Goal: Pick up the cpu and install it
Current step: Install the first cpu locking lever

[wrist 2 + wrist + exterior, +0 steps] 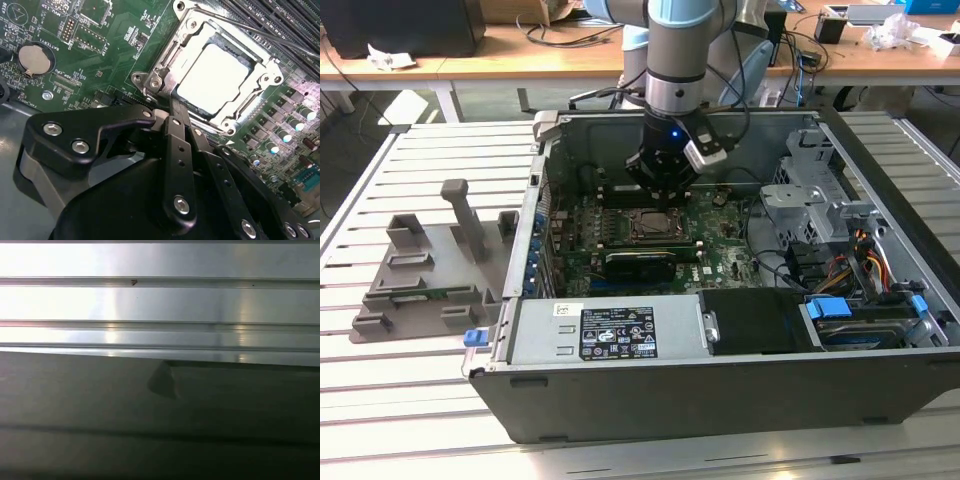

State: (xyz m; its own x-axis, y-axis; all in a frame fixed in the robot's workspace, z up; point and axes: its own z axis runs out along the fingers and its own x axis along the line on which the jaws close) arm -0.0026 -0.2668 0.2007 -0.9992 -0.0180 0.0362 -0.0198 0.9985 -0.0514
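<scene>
The cpu (214, 80), a flat square with a bright silver top, lies inside the metal socket frame (165, 55) on the green motherboard (110, 45). In the second wrist view my gripper (172, 102) comes down right beside the frame's corner, its black linkage narrowing to one tip, shut with nothing in it. The exterior view has the gripper (667, 203) hanging just above the socket frame (655, 226) in the middle of the open computer case (720, 390).
A grey fixture plate (420, 280) with upright posts lies on the slatted table at the exterior view's left. Drive cages and coloured cables (840, 250) fill the case's right side. A round coin battery (35, 59) sits on the board. The first wrist view has metal slats (160, 305).
</scene>
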